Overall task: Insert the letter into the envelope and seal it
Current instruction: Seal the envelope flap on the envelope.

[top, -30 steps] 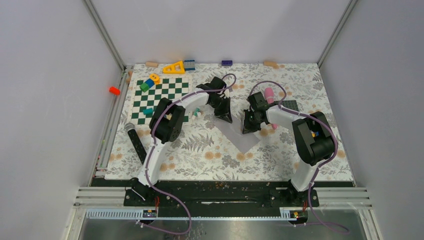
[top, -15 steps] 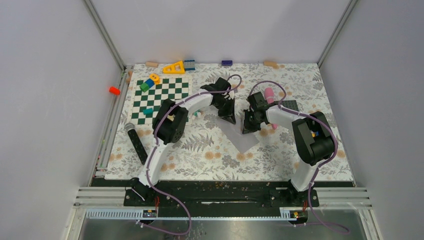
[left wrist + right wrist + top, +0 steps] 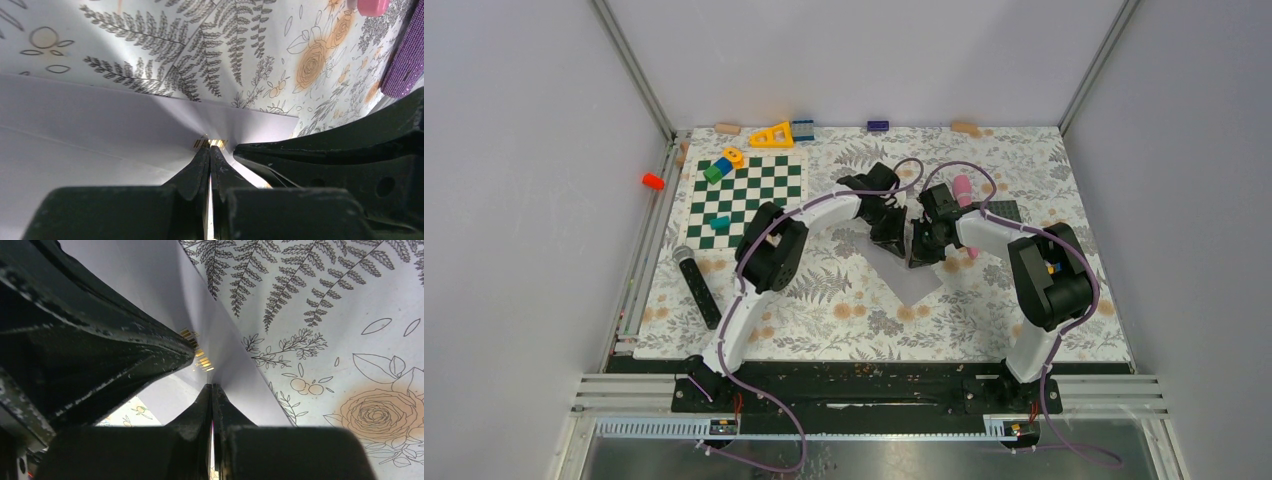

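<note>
1. Bench (image 3: 844, 310), floral cover. The work sits mid-bench. The chessboard (image 3: 744, 195) and loose blocks lie well apart to the left, out of the way.
2. Envelope (image 3: 911, 285): flat on the bench between the two arms, one corner pointing toward the near edge. No letter is seen apart from it. It is likely inside already, though no view proves it.
3. Left fingers (image 3: 890, 238) and right fingers (image 3: 918, 252): both pairs fully shut, tips down at the envelope's far end, just beside each other. My reading is that the closed tips serve as pressing tools, bearing on the flap to seal it, not as a grip.
4. The top view gives layout only, because the arms hide the contact.
   - The left wrist view shows its fingers (image 3: 200, 167) meeting pale paper (image 3: 100, 125) at a raised crease.
   - The right wrist view shows its own fingers (image 3: 200, 407) on the paper, in from its edges.
   - Neither shows whether a sheet is pinched.
5. Pink piece (image 3: 961, 185), beyond the right fingers: untouched.
</note>
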